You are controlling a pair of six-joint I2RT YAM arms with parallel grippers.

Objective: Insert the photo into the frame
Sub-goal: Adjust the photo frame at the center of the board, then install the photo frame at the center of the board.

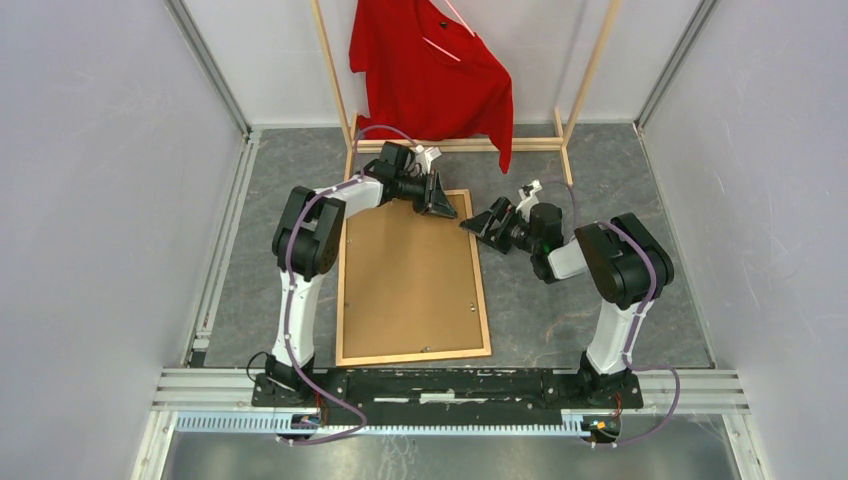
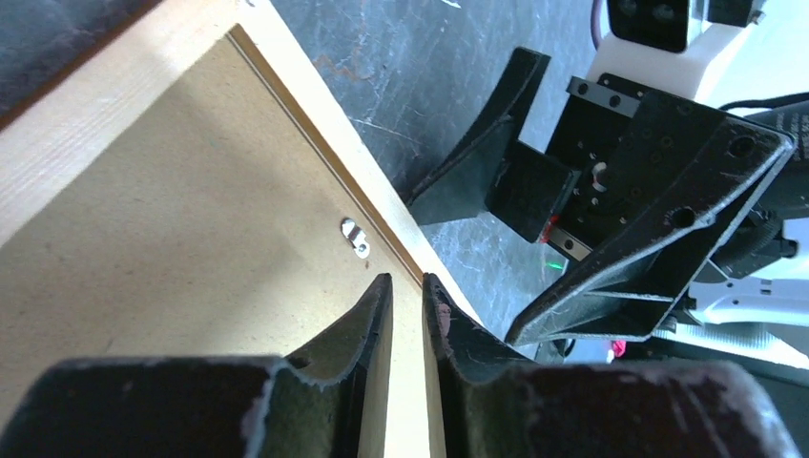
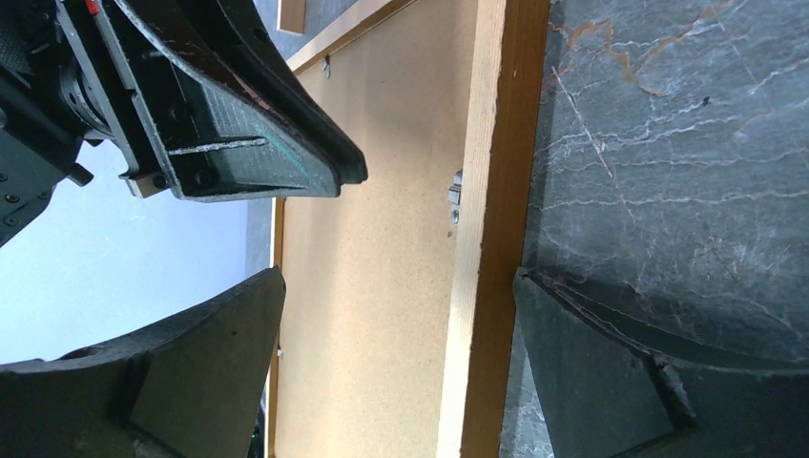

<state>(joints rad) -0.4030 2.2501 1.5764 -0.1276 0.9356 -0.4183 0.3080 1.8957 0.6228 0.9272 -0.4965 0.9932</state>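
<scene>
The frame [image 1: 484,310] of orange-brown wood lies back-up on the grey table, with the plain brown backing board [image 1: 410,275] inside it. The photo is hidden. My left gripper [image 1: 443,207] is slightly open and empty, over the frame's far right corner; in the left wrist view its tips [image 2: 405,281] sit above the frame's rail [image 2: 322,114] near a metal turn clip [image 2: 355,237]. My right gripper [image 1: 472,226] is open and empty, just right of that corner; in the right wrist view [image 3: 399,277] its jaws straddle the right rail [image 3: 496,172] from above.
A pale wooden clothes rack [image 1: 580,90] with a red shirt [image 1: 430,70] stands behind the frame. Grey walls with metal rails close in left, right and back. The two grippers are close together.
</scene>
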